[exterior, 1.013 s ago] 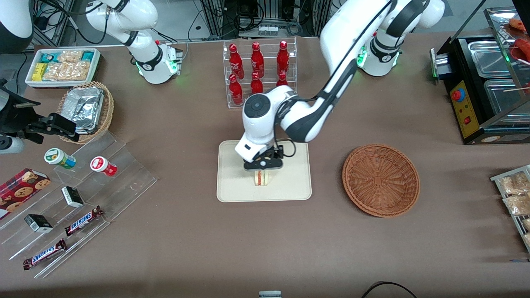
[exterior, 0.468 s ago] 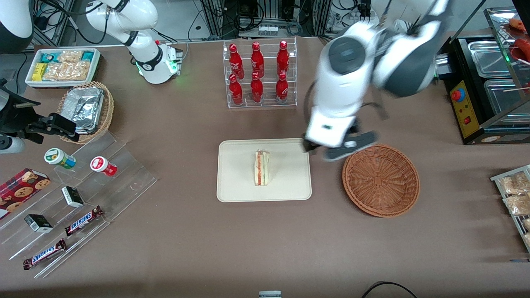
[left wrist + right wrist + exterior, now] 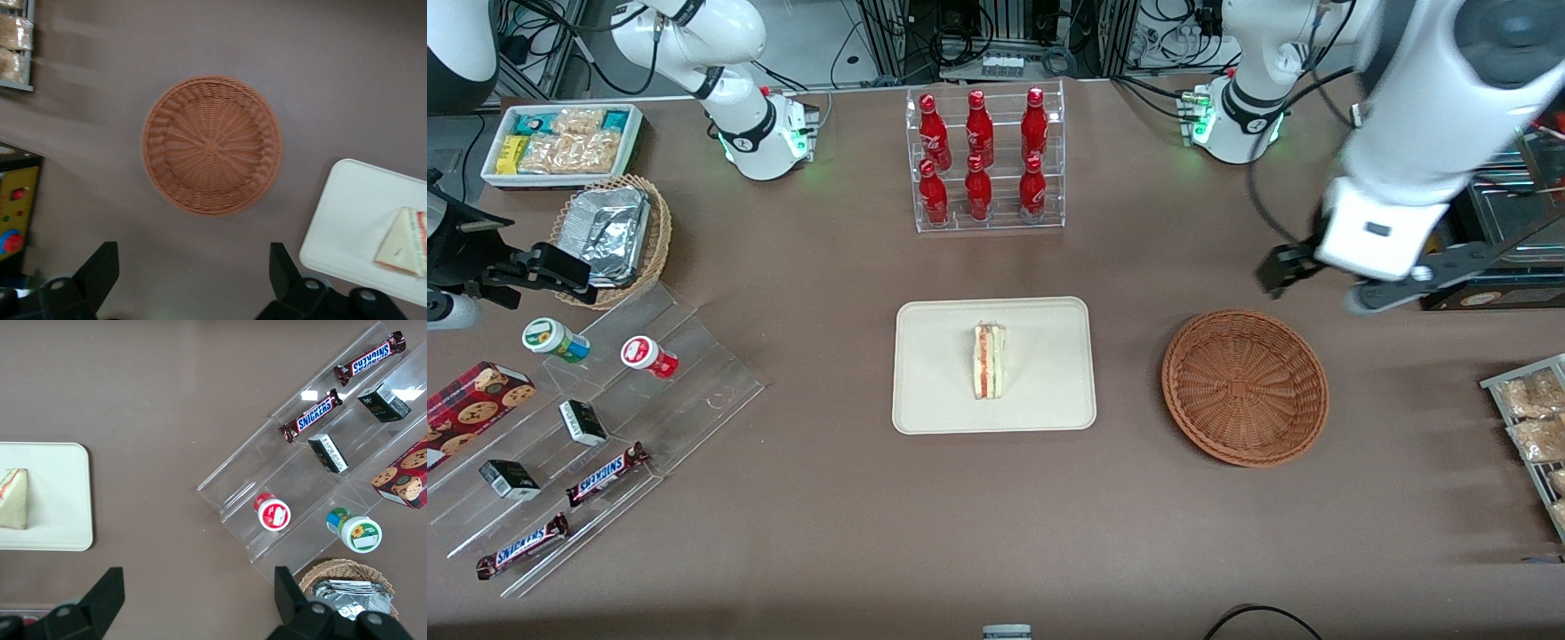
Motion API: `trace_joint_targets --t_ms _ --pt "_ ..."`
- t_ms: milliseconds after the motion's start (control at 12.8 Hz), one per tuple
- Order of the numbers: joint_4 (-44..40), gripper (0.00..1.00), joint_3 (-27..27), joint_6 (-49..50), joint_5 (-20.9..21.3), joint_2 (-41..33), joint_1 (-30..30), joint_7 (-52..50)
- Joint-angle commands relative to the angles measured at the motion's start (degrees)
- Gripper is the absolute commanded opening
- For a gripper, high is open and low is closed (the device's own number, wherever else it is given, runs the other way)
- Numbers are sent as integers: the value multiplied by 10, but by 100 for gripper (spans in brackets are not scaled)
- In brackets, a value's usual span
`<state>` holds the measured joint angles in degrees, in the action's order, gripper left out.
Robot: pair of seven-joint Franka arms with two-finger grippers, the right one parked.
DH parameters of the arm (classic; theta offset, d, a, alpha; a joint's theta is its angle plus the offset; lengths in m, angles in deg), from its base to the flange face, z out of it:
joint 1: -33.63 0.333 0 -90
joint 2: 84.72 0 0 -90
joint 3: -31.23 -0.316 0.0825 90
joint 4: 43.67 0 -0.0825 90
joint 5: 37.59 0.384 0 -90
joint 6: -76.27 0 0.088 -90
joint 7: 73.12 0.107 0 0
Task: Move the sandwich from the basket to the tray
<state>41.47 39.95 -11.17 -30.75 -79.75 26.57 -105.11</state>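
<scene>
The sandwich [image 3: 990, 361] lies in the middle of the cream-white tray [image 3: 934, 400]; both also show in the left wrist view, the sandwich [image 3: 403, 241] on the tray [image 3: 353, 220]. The reddish-brown wicker basket [image 3: 1245, 387] is empty and stands beside the tray toward the working arm's end; it also shows in the left wrist view [image 3: 212, 145]. My left gripper [image 3: 1325, 284] is open and empty, raised high above the table, farther from the front camera than the basket. Its two dark fingers [image 3: 100, 270] stand wide apart over bare table.
A clear rack of red bottles [image 3: 983, 160] stands farther from the front camera than the tray. A black food warmer [image 3: 1467, 204] and a rack of snack packets [image 3: 1529, 418] are at the working arm's end. A tan basket with foil trays [image 3: 614, 236] and clear snack steps [image 3: 596, 444] are toward the parked arm's end.
My gripper let go of the sandwich on the tray, rose, and swung away past the basket toward the working arm's end. The sandwich stays on the tray.
</scene>
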Motion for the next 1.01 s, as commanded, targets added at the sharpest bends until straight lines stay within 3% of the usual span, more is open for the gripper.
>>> trace_joint_targets --t_ms 0,312,545,701,935 --pt "19 99 7 24 -28 -24 69 128" --pt "36 99 7 33 -38 -49 138 245" --pt "32 99 7 33 -53 -46 143 256" --pt "28 99 7 34 -55 -45 137 327" --pt "27 99 7 33 -85 -45 136 326"
